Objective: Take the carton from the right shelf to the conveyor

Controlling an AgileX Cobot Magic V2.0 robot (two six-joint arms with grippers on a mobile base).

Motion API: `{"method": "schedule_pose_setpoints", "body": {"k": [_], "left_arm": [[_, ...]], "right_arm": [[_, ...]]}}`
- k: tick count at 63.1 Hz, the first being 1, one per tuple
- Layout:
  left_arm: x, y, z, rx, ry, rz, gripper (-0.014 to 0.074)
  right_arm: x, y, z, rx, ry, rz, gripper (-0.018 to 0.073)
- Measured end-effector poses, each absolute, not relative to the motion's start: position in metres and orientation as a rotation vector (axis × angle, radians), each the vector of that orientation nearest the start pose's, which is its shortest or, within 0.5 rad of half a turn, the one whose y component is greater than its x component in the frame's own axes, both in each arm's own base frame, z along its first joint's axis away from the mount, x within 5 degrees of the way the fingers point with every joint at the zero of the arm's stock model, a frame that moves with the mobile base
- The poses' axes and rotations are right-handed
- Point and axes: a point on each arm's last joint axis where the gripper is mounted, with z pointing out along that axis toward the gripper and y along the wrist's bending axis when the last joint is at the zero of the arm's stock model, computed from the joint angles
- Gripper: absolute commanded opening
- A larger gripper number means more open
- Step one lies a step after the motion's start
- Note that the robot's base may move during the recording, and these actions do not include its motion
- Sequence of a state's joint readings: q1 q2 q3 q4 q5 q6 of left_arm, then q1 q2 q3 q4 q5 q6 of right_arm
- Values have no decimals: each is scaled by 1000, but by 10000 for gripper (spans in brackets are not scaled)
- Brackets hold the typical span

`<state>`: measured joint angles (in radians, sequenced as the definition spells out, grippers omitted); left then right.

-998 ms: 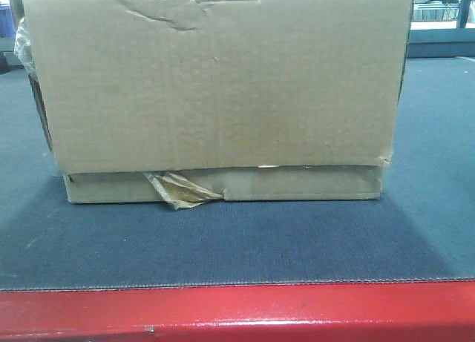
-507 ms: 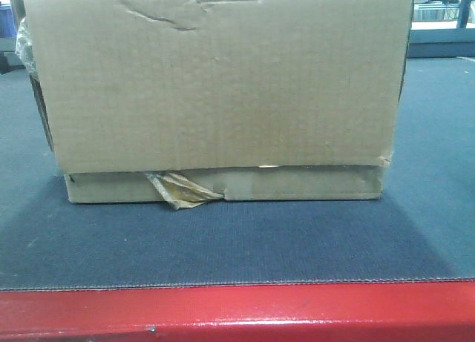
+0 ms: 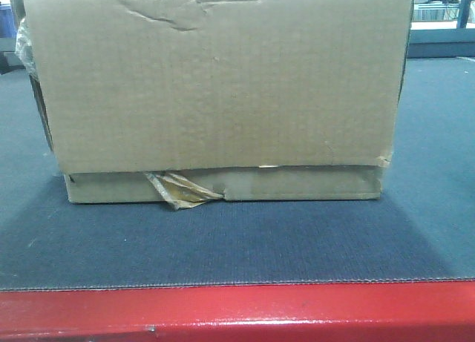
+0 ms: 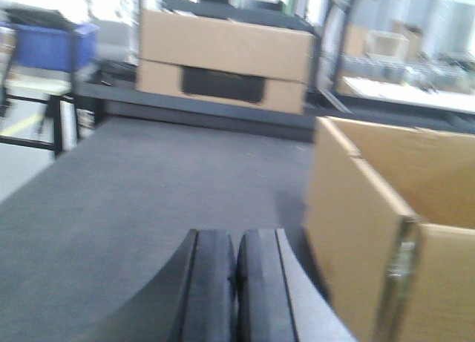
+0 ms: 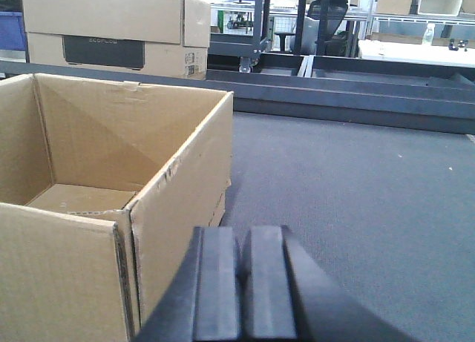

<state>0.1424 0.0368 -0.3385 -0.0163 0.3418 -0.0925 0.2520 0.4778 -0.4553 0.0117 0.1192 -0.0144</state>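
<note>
Judging from my feeds, the carton (image 3: 215,90) sits on the conveyor (image 3: 237,242), filling the front frame. Both the left pincer (image 4: 236,294) and right pincer (image 5: 241,290) are closed, empty, flanking it. Next I'd withdraw both arms.

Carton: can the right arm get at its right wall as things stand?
Probably yes. The right gripper, fingers pressed together, hovers over bare conveyor just beside the open carton, with nothing between them. It would have to open first.

Second cardboard box (image 5: 111,30), blue bin (image 4: 52,44)
</note>
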Motion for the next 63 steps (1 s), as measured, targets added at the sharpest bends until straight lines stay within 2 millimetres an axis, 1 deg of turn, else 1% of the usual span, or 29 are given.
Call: {"method": "schedule_pose_setpoints", "body": {"k": [2,7,13,15,23,63], "left_arm": [[36,5,280,-196,1513,32,1],[44,7,258,-209,1491,42,1],[54,9,222,-212,1480,44,1],[55,9,216,-215,1482,42,1],[56,10,211,-215,1496,44,1],[56,10,210,-214,1499,45,1]], "right_arm": [[103,27,320,-208,1615,193,-69],[103,27,320,-208,1613,193,-69],[103,27,320,-208,1613,193,-69],[103,27,320,-208,1613,193,-69],[103,27,320,-208,1613,193,-69],[103,27,320,-207,1611,193,-69]]}}
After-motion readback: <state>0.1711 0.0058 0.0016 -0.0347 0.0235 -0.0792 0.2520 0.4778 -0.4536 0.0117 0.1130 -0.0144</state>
